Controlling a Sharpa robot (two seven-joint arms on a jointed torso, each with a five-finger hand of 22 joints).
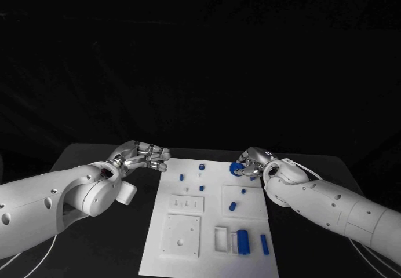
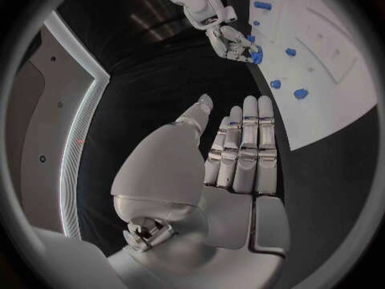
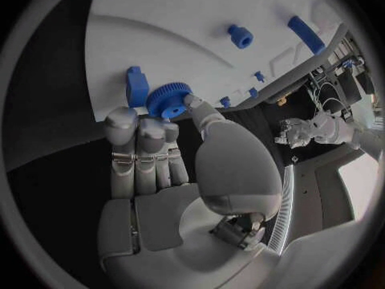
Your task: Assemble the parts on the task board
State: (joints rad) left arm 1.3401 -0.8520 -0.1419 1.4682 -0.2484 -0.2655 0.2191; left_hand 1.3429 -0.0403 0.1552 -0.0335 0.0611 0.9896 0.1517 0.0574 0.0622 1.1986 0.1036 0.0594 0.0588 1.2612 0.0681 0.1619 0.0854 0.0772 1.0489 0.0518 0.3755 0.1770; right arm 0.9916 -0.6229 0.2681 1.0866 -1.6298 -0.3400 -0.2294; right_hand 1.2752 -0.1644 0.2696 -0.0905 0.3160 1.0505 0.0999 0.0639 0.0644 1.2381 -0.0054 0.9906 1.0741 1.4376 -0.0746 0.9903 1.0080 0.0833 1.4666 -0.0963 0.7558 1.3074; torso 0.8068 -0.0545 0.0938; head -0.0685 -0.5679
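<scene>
Blue gear (image 3: 167, 100) | my right hand (image 1: 253, 161) is pinching it at the task board's (image 1: 209, 255) far edge | my left hand (image 1: 144, 156) is hovering beside the board, fingers apart, holding nothing.

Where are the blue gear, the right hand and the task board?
blue gear (image 3: 167, 100), right wrist view, toothed face.
right hand (image 1: 253, 163), head view, knuckles.
task board (image 1: 209, 263), head view, bare near edge.
</scene>
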